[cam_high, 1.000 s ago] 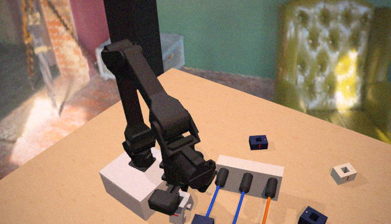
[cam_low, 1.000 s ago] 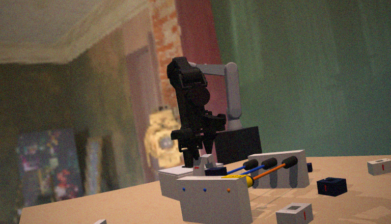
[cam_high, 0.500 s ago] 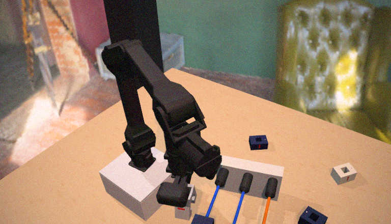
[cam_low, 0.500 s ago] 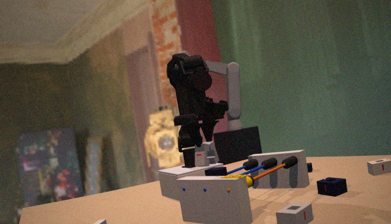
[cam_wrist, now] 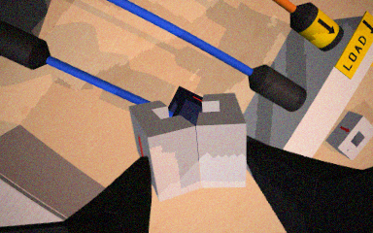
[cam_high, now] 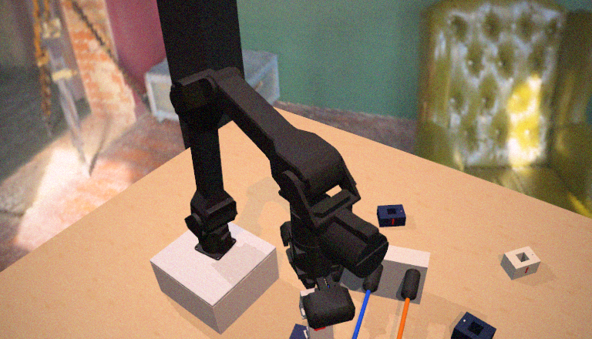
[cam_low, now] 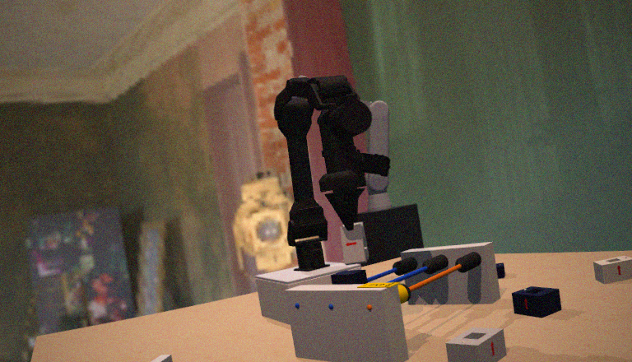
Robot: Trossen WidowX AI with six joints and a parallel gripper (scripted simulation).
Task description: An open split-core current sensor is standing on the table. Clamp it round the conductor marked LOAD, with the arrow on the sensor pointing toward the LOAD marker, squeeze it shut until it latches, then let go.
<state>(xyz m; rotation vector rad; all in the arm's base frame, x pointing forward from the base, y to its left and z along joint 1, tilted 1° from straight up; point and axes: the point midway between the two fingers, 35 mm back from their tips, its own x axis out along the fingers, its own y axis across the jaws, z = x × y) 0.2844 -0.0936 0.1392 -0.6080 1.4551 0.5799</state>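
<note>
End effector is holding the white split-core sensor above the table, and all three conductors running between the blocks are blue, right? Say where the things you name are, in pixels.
Not all blue: the exterior view shows two blue conductors and one orange conductor (cam_high: 403, 320) (cam_low: 435, 277) (cam_wrist: 286, 5). The rest stands.
</note>
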